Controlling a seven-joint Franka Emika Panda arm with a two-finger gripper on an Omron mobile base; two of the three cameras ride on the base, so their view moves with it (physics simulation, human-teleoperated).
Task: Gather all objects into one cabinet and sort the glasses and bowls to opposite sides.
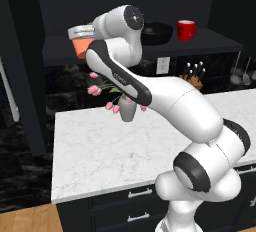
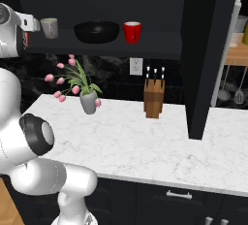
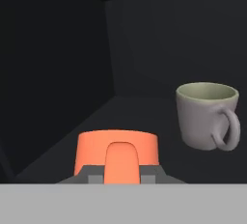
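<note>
Orange mug (image 3: 117, 154) held between fingers (image 3: 99, 177), carried to shelf's (image 2: 160, 49) left end beside grey mug (image 3: 206, 116). Black bowl (image 2: 96, 31), red mug (image 2: 132, 31) already shelved mid-shelf. Judged left: orange mug's release, red mug's regrouping.

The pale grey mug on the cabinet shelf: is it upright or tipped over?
Upright. The pale grey mug stands on the dark shelf with its round opening facing up and its handle at the side, in the hand view.

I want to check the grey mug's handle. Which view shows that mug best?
The hand view: the grey mug is large, its handle plain. The right base view shows it small on the shelf; in the left base view I cannot make it out.
</note>
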